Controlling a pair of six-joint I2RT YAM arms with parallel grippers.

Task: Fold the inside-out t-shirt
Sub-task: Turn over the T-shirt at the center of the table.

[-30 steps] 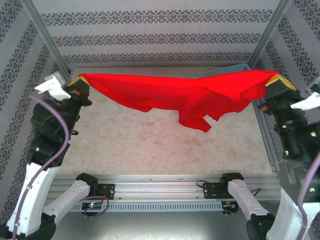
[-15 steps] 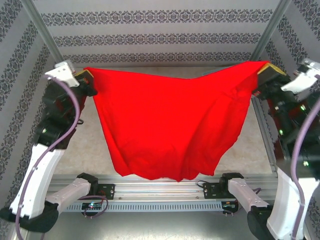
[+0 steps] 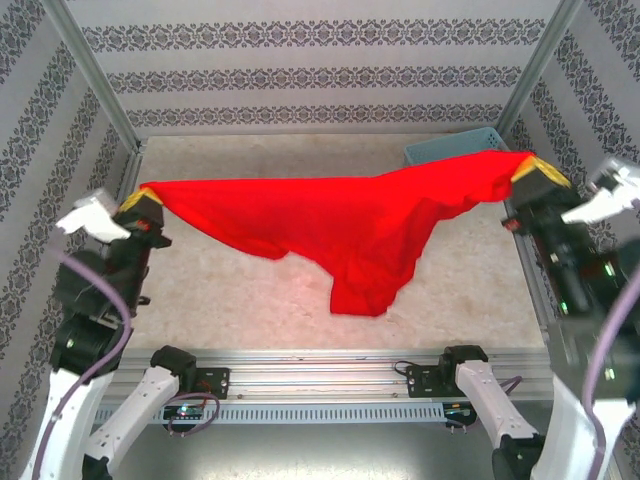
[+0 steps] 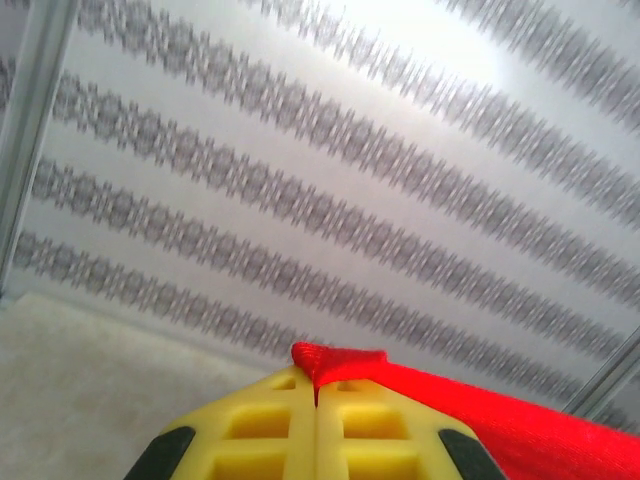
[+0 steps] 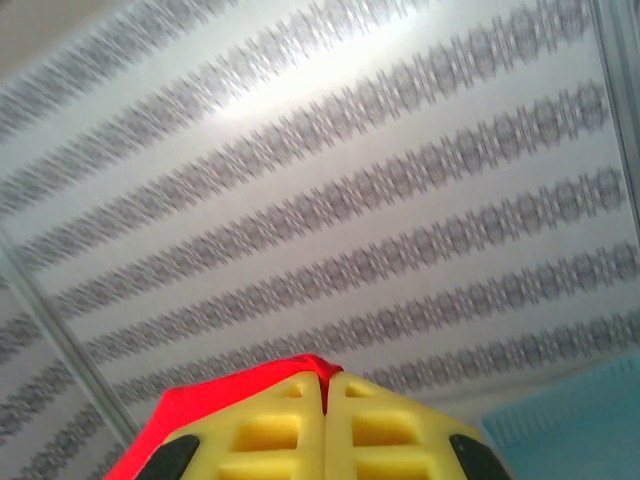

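left gripper (image 3: 140,203) and right gripper (image 3: 537,170) stay clamped on the shirt (image 3: 330,225), now sagging low after billowing wide, so folding hasn't started.

Both arms are raised and spread wide, left claw (image 3: 143,203) and right claw (image 3: 533,172) each pinched tight on an end of the inside-out t-shirt (image 3: 340,220).

Half the basket (image 3: 438,151) behind t-shirt (image 3: 330,220)
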